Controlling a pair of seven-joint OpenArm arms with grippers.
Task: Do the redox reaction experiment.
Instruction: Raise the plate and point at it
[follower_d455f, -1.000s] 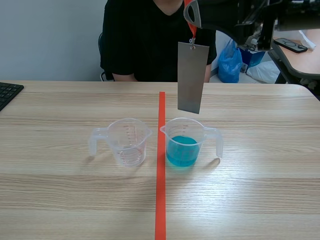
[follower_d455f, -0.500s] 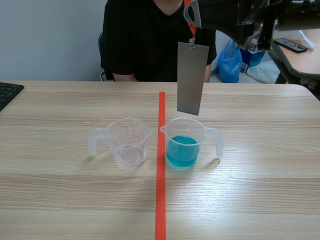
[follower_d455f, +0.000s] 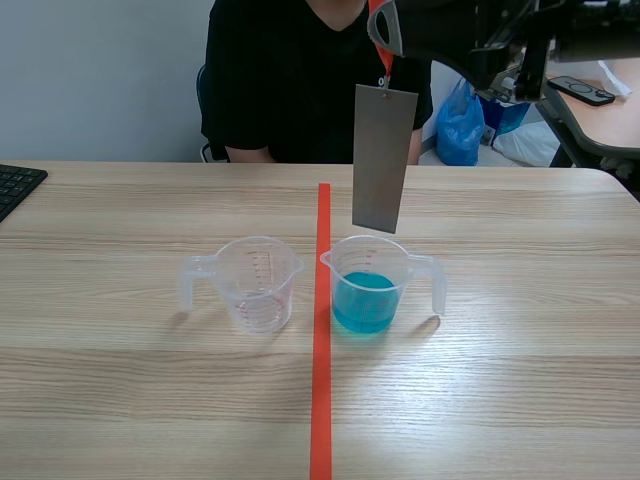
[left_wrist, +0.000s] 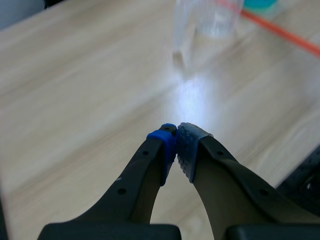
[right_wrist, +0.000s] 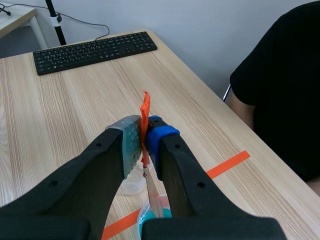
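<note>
Up high, at the top of the scene view just right of centre: right gripper, pads pinching an orange ribbon. Hanging from that ribbon, a grey metal sheet, nearly upright with a slight tilt, its lower edge just over the rim of the beaker of blue liquid and clear of the liquid. Beaker of blue liquid standing at the picture's middle, just right of the red tape line, handle pointing right. Empty beaker just left of the tape line, handle pointing left. Both on the wooden table, close together but apart.

Seen from the right wrist: right gripper with the orange ribbon squeezed between its pads, the ribbon's end sticking up past them. Metal sheet edge-on below the fingers, with the beaker of blue liquid under it and the empty beaker beside.

Seen from the left wrist: left gripper above bare table, fingertips pressed together on nothing, the empty beaker well ahead.

Elsewhere: keyboard at the left edge of the scene view, a person in black seated across the table at the top, a blue bag at the upper right.
</note>
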